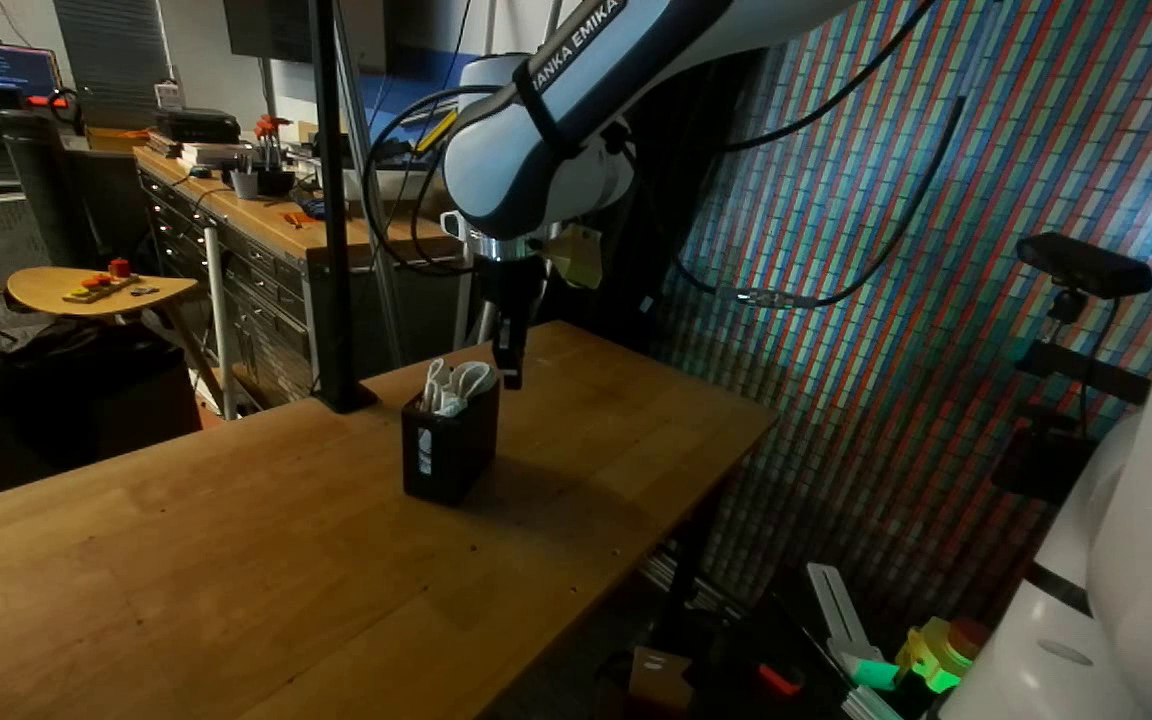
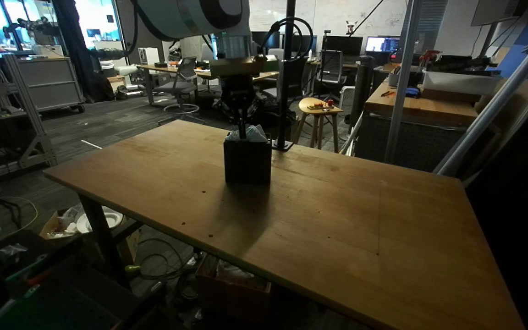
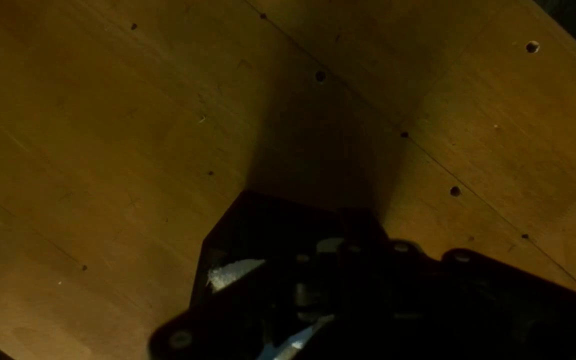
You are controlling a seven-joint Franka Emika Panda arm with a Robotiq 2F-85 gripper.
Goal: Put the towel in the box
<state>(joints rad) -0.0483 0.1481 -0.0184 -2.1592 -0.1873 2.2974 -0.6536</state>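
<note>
Tabletop (image 2: pixel 360 220) surrounds the box (image 2: pixel 248 164), its edges well off; by the rim, the gripper (image 2: pixel 242 137) has fingers pressed together. In an exterior view the boxed towel (image 1: pixel 449 402) shows loops; in the wrist view, slivers.

in an exterior view, we look from above table height, some way back, slantwise down along the wooden table (image 1: pixel 236 600), with a patterned wall (image 1: pixel 886 400) and a mounted black camera (image 1: pixel 1083 264) at right. in an exterior view, from a similar distance, we face across the table from the side opposite a black pole (image 2: pixel 287 82), a stool (image 2: pixel 308 101) beyond. both exterior views share the table, pole, black box (image 2: pixel 247 161) and gripper (image 2: pixel 242 134). the wrist view points down, close over the table and part of the box, the gripper filling its lower area.
</note>
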